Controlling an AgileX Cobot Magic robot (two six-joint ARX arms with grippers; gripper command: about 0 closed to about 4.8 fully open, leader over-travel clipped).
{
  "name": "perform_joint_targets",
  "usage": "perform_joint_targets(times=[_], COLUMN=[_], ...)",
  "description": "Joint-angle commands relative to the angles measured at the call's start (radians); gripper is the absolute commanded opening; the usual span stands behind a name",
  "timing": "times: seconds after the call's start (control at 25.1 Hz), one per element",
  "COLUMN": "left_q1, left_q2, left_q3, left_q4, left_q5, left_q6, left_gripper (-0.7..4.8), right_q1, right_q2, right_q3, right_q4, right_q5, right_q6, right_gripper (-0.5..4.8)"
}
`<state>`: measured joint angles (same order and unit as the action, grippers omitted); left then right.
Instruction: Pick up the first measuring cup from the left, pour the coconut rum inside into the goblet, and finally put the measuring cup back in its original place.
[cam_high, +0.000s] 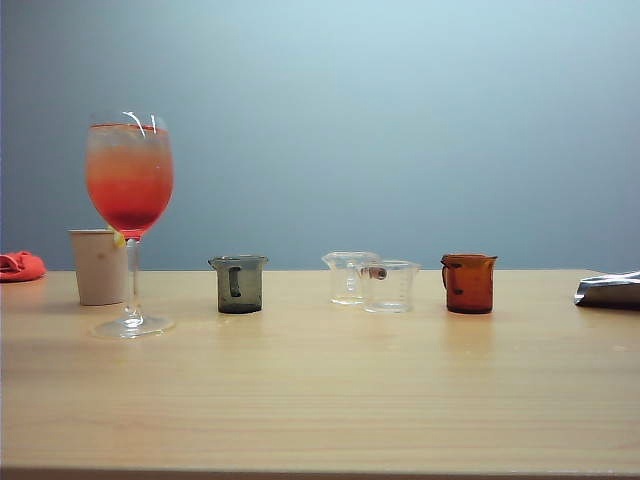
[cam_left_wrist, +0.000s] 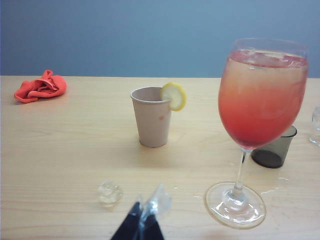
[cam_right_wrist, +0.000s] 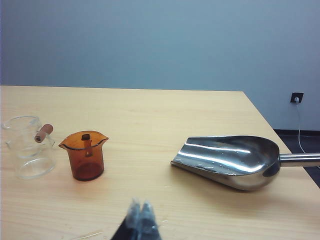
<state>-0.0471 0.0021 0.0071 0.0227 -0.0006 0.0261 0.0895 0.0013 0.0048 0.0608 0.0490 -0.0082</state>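
We are keeping our left gripper (cam_left_wrist: 145, 220) and right gripper (cam_right_wrist: 141, 220) pressed closed and empty above the table (cam_high: 320, 400), while the measuring cup (cam_high: 239, 284) is standing upright just right of the goblet (cam_high: 130, 220), which is brimming with layered red-orange drink near the paper cup (cam_high: 99, 266).
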Motion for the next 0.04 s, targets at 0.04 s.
perform_joint_targets(times=[0.04], left_q1=[0.0], left_q2=[0.0], left_q3=[0.002], left_q4=[0.008], left_q5=[0.004], left_q6=[0.0], left_gripper=[-0.04], right_q1=[0.0], right_q2=[0.0], right_q3=[-0.004], right_q4=[-0.006], right_q5=[0.0], right_q6=[0.0], right_gripper=[-0.01])
